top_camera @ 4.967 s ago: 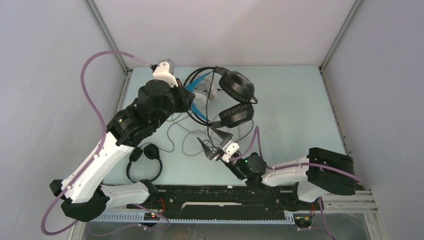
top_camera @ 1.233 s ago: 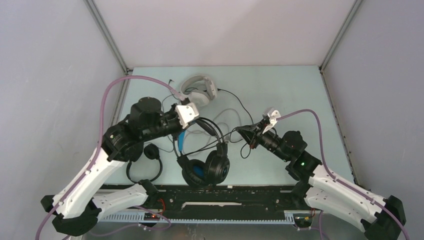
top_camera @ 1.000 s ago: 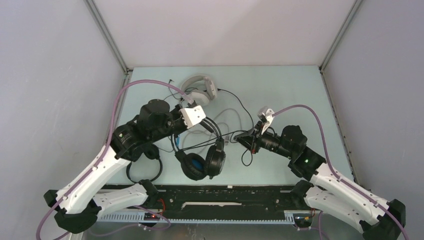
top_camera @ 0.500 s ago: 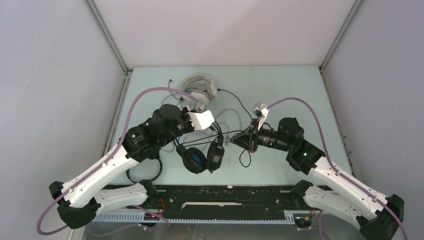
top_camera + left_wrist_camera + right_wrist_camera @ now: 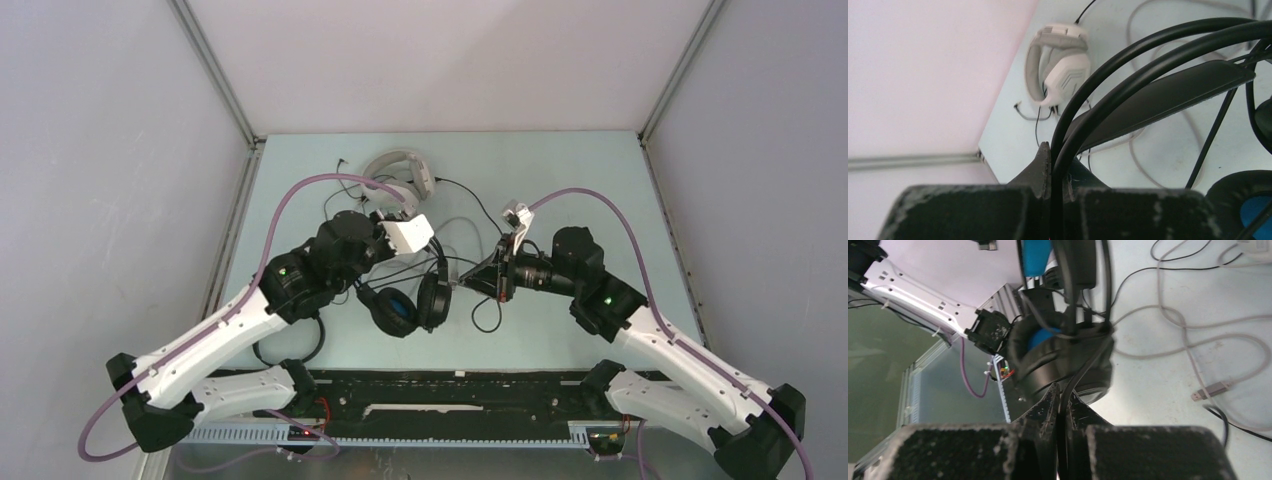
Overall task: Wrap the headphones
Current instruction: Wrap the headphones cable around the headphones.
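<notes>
The bulky black headphones (image 5: 405,305) with blue inside the cups hang above the table's middle. My left gripper (image 5: 432,252) is shut on their thin double headband (image 5: 1128,57). To their right my right gripper (image 5: 466,283) is shut on their black cable (image 5: 1083,367), just below an ear cup (image 5: 1058,357). The white-grey headphones (image 5: 400,172) lie at the back of the table, also in the left wrist view (image 5: 1058,65), and their grey cable (image 5: 1198,347) loops across the surface. The small slim black headphones (image 5: 316,338) lie near the front left, mostly hidden under my left arm.
The pale blue table (image 5: 580,190) has walls on three sides. A black rail (image 5: 450,385) runs along its near edge. A grey USB plug (image 5: 1215,388) lies on the table beside the loose cables.
My left arm has carried the black headphones lower. My right gripper has closed on the cable.
</notes>
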You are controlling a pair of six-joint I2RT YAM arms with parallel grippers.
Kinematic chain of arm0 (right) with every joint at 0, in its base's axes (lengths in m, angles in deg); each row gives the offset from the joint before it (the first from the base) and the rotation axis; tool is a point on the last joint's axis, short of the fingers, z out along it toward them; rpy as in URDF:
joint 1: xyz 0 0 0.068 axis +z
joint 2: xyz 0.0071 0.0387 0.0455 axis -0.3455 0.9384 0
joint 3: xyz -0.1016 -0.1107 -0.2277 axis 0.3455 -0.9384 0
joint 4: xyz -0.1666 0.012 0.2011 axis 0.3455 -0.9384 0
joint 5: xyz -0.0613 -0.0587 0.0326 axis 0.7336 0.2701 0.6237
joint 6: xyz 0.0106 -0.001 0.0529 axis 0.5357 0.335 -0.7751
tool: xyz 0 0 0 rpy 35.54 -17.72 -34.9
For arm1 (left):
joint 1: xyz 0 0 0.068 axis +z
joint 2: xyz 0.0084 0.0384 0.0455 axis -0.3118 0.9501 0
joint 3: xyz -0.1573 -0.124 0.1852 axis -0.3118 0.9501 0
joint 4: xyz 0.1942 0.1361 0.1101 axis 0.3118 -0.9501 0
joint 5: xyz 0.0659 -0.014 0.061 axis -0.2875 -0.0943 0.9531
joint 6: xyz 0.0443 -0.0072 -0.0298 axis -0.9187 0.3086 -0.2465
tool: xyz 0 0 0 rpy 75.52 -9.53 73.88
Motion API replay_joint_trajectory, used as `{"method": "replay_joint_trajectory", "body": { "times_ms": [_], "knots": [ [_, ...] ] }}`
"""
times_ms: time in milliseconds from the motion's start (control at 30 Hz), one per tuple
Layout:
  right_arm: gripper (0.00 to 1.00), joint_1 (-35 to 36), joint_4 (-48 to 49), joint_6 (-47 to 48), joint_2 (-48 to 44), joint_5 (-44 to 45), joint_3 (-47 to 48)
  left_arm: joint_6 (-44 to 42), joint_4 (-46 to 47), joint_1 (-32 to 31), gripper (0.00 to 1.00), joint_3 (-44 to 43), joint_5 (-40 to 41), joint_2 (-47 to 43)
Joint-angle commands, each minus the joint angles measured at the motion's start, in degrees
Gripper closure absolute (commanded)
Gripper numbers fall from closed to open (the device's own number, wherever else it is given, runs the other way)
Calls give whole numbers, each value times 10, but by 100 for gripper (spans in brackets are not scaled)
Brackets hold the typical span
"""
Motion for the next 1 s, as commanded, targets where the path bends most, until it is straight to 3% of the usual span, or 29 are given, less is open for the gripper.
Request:
{"method": "replay_joint_trajectory", "body": {
  "times_ms": [0,167,367,500,967],
  "knots": [
    [90,11,69,-32,15,-60,32,73,25,3,100,-41,104,12],
    [80,32,116,-49,26,-68,32,96,16,0,100,-47,148,19],
    [78,54,146,-62,62,-60,40,141,4,-7,100,-61,187,36],
    [72,79,154,-54,91,-35,60,173,13,-13,100,-65,207,40],
    [59,135,164,-38,133,23,90,376,41,-13,100,-85,287,8]
  ]
}}
